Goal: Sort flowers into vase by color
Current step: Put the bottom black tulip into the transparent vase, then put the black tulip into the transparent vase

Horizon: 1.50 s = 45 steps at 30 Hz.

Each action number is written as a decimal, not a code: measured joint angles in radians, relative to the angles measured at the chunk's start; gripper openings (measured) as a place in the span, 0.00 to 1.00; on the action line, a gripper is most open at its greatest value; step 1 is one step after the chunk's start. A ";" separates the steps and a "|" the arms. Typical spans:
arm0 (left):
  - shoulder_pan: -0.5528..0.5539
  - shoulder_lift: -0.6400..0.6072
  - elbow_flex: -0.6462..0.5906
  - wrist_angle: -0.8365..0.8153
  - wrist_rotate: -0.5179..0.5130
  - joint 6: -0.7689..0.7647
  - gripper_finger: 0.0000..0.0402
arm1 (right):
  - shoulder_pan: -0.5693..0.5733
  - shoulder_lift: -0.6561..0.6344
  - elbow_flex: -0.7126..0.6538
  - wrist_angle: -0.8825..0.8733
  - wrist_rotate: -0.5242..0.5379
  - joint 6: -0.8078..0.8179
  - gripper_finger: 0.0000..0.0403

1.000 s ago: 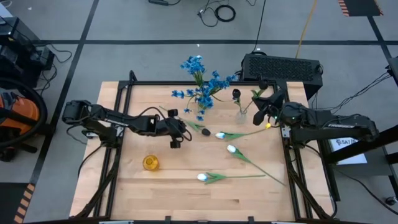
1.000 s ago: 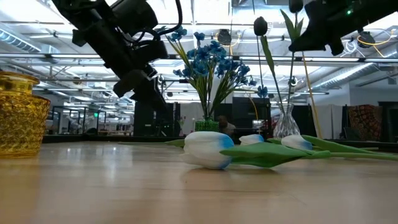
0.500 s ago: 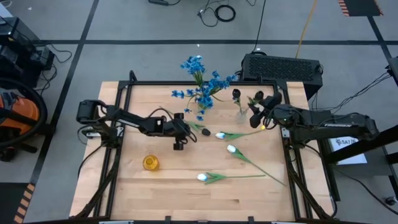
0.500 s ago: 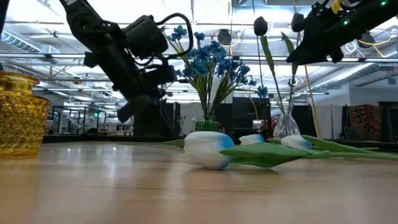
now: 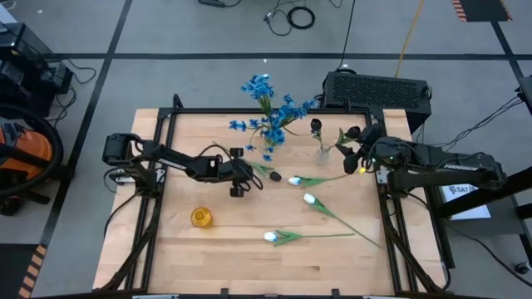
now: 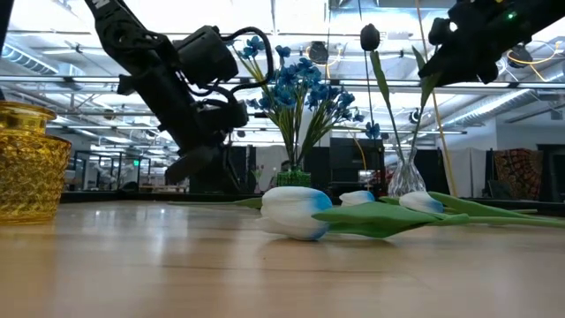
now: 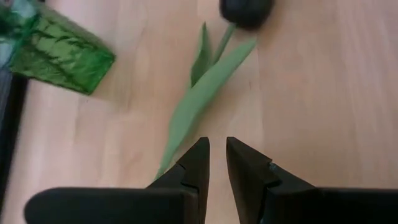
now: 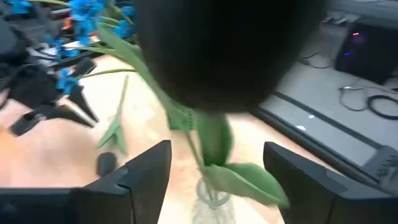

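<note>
A dark tulip lies flat on the table, its bloom and leaf just ahead of my left gripper, whose fingers stand a narrow gap apart with nothing between them. A clear vase holds two dark tulips; one bloom fills the right wrist view. My right gripper is open, with a finger on each side of that stem and clear of it. Blue flowers stand in a green vase. Three white tulips lie on the table.
A yellow glass vase stands near the table's left side with nothing in it. A black box sits beyond the far right corner. A black frame runs around the table. Bare wood lies along the near edge.
My left gripper has gone down and a little toward the dark tulip on the table. My right gripper has opened at the clear vase, while the dark tulip stays standing in the vase.
</note>
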 joint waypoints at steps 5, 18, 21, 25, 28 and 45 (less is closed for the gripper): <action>-0.014 -0.002 0.001 -0.041 -0.107 -0.074 0.15 | 0.000 0.000 0.021 -0.027 0.005 0.006 0.63; 0.096 -0.002 0.001 -0.070 -0.045 -0.037 0.29 | 0.000 0.000 0.070 -0.035 0.003 -0.034 0.64; 0.149 -0.002 0.001 -0.058 0.038 0.030 0.37 | 0.000 0.000 0.070 -0.043 0.001 -0.041 0.64; 0.215 -0.002 0.001 -0.053 0.165 0.093 0.41 | 0.000 -0.003 0.070 -0.051 0.000 -0.041 0.64; 0.254 -0.002 0.001 -0.053 0.223 0.115 0.41 | 0.000 -0.009 0.070 -0.050 0.000 -0.041 0.64; 0.318 0.071 0.004 0.007 0.371 0.214 0.28 | 0.000 -0.027 0.070 0.000 -0.005 -0.096 0.64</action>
